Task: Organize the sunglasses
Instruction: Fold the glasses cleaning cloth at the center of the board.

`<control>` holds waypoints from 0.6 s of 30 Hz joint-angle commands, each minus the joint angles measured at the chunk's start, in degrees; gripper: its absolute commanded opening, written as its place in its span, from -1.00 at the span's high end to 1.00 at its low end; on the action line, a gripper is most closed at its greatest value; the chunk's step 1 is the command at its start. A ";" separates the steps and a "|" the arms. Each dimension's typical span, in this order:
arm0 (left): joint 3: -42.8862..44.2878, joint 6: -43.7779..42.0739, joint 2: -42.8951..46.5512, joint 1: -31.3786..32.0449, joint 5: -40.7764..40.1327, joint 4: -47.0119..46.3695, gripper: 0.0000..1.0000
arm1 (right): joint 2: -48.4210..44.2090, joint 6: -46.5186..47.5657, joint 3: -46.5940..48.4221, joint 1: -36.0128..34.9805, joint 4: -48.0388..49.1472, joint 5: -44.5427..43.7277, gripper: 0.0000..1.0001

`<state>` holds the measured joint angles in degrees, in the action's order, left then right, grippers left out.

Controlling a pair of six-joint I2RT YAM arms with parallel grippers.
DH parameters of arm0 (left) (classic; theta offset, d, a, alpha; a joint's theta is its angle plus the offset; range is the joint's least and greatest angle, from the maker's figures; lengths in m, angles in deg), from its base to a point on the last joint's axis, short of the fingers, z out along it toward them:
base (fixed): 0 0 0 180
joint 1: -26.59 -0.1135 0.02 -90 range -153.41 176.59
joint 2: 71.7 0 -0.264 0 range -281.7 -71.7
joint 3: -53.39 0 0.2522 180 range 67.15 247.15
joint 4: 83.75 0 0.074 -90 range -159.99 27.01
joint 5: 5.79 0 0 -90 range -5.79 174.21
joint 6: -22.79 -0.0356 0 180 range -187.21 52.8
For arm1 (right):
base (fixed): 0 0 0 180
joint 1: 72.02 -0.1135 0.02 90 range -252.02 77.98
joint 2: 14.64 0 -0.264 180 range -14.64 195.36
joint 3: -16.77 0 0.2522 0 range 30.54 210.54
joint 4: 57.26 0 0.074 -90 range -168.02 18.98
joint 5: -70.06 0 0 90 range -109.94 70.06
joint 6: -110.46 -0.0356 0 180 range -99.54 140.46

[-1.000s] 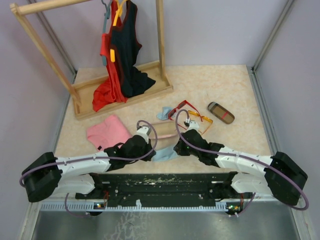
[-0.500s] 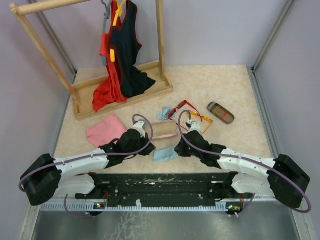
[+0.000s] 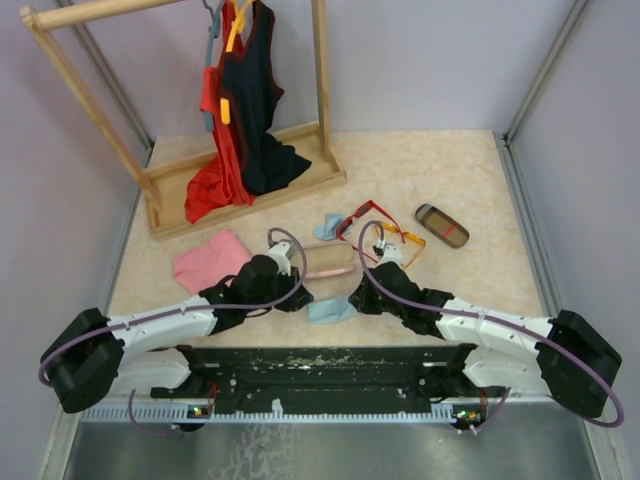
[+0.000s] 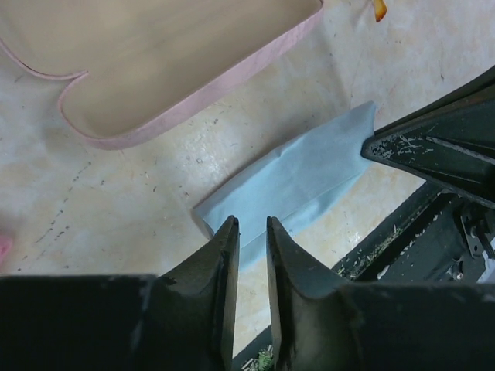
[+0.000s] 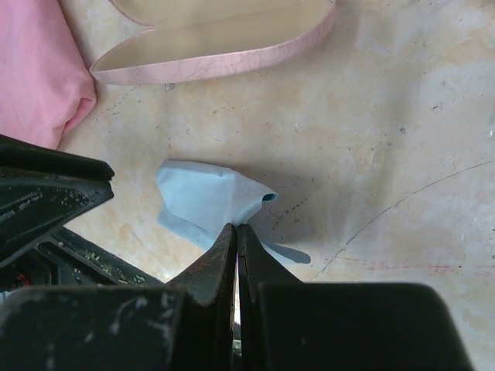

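Right hand (image 5: 237, 229), pinching blue cloth (image 5: 203, 202) edge

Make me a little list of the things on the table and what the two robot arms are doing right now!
red sunglasses: on the table, beyond the pink case
orange sunglasses: just right of the red pair
pink case: open, nothing seen inside
brown striped case: closed, farthest right
light blue cloth: in front of the pink case, between the arms
second blue cloth: beside the red pair
left tool: slightly open at one end of the light blue cloth
right tool: shut, apparently pinching the other end
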<state>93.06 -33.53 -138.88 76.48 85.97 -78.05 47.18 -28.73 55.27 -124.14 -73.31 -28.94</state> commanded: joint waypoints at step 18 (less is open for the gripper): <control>-2.14 1.71 -4.76 3.49 -0.46 -0.70 0.26 | 1.34 -0.72 -0.59 -0.35 4.29 0.11 1.00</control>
<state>91.01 -32.46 -141.94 79.61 86.28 -76.49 48.19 -28.88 54.50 -124.14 -71.84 -28.87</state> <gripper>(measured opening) 0.368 0.006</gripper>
